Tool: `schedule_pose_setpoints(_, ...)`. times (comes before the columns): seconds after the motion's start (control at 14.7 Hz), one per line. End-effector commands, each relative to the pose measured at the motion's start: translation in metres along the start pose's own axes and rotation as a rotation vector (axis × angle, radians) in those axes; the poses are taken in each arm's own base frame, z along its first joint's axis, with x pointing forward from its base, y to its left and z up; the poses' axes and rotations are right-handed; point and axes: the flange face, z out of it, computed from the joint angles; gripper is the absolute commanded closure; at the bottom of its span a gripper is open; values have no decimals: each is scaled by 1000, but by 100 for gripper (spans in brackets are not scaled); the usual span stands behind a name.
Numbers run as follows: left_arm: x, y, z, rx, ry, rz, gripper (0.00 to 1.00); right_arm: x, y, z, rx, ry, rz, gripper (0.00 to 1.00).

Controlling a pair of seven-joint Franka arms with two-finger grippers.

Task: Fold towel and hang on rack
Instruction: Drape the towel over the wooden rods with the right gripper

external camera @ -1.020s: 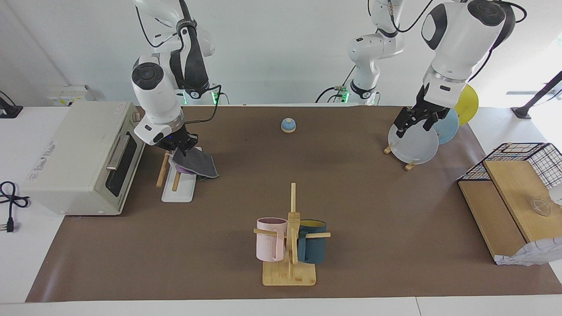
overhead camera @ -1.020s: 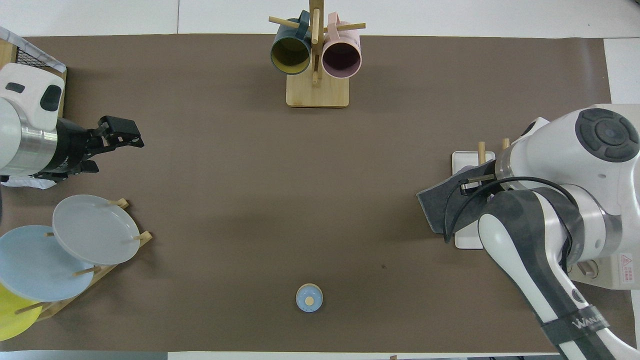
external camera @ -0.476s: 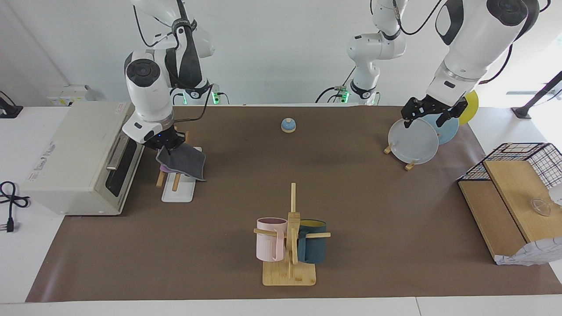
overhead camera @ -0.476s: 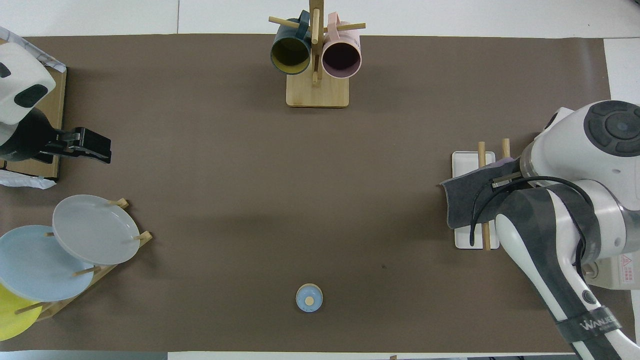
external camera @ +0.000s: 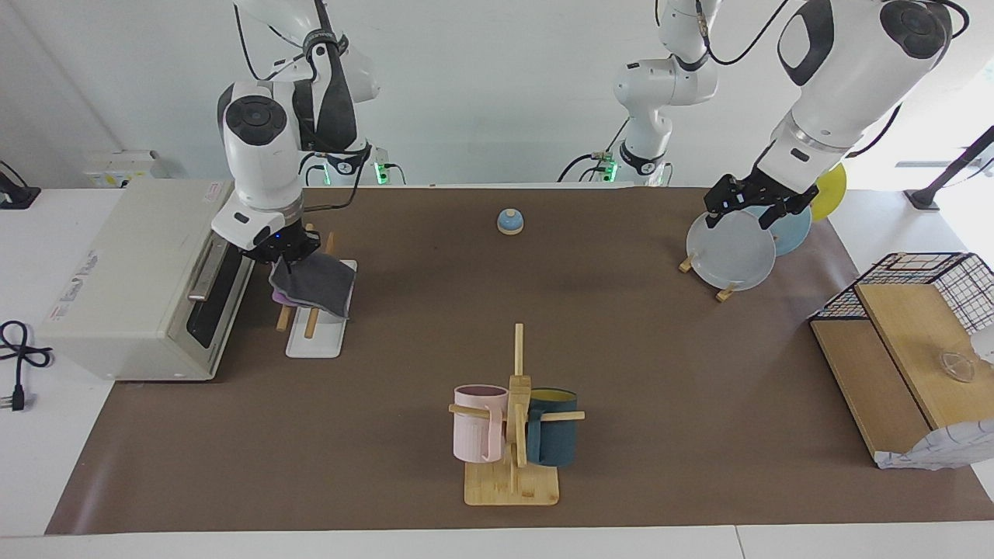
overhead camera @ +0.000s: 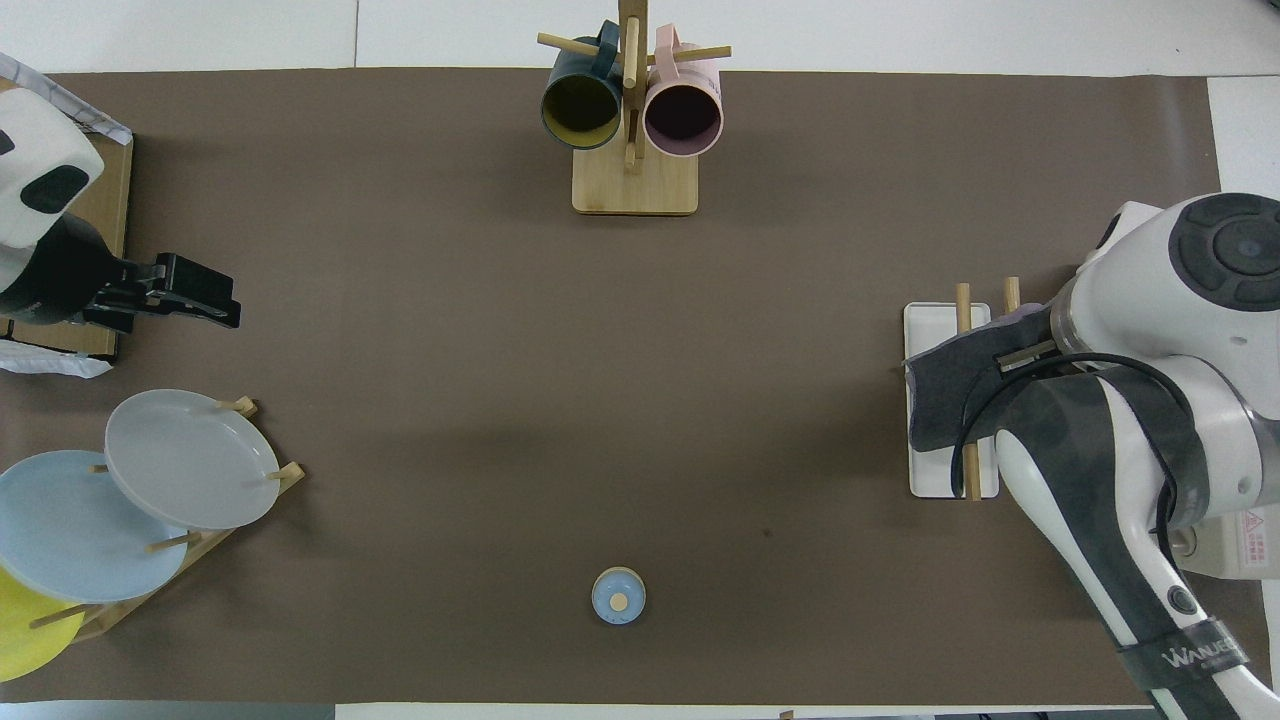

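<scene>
One towel (external camera: 312,282), folded, dark grey face out with a purple edge showing, pinched in the right hand (external camera: 289,252) and draped over the rods of the rack (external camera: 314,339), near the table (external camera: 621,349) edge at the right arm's end. One left hand (external camera: 747,203), raised beside the plate stand (external camera: 726,293); its fingers are spread.

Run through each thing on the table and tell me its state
towel: folded, draped over the rack, gripped
rack: upright beside the oven
right gripper: shut on the towel
left gripper: waits beside the plates
oven: door shut
cups: hanging on mug tree
plates: standing in stand
</scene>
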Motion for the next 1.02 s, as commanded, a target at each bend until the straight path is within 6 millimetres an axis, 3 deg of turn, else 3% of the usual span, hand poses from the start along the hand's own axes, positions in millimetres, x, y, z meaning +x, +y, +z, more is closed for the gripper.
schedule_pose_setpoints(0.0, -3, 1, 1, -8, 7, -9, 0, -7, 5, -3, -18, -11, -22, 100)
schedule_pose_setpoints(0.34, -3, -1, -1, 15, -7, -7, 0, -10, 13, 1, -9, -19, -2, 100)
schedule_pose_setpoints(0.68, -3, -2, -2, 34, -9, -6, 0, -10, 21, 1, 2, -15, 11, 0)
schedule_pose_setpoints(0.82, -3, -2, -2, 34, -9, -5, 0, -9, 18, -3, 10, -7, 9, 0)
schedule_pose_setpoints(0.95, -5, -2, -6, 34, 0, 0, 0, -8, 18, -20, 13, 10, 13, 0)
